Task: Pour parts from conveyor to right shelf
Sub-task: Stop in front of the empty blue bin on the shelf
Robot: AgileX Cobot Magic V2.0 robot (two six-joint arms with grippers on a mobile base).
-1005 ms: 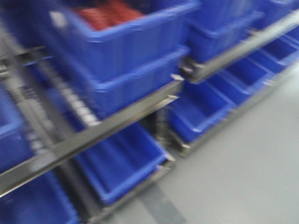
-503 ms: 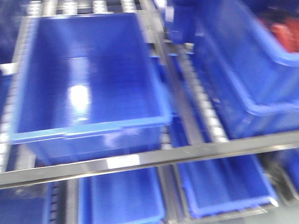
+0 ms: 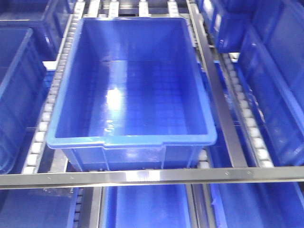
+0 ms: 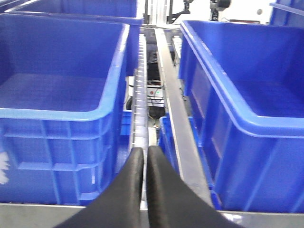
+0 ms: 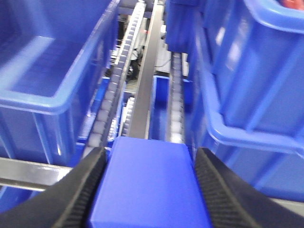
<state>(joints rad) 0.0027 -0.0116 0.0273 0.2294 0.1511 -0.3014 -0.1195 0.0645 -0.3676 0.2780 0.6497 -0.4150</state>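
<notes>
The steel-framed right shelf [image 3: 152,176] carries a glossy rectangular blue bin [image 3: 133,140] on white rollers [image 3: 45,118]. The right gripper [image 5: 149,156] has its ribbed black fingers clamped on the smooth boxy blue part [image 5: 149,190], in front of the shelf. The left gripper [image 4: 145,154] has its fingers pressed together with nothing between them.

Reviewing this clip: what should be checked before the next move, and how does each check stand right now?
1. Small bright blue plastic block held between right gripper fingers: ok.
2. Left gripper shut and empty: ok.
3. Large glossy blue plastic bin in front is empty: ok.
4. That bin rests on the steel roller shelf: ok.
5. Block over a bin opening: not ok; the right wrist view shows it facing the gap between two bins.
</notes>
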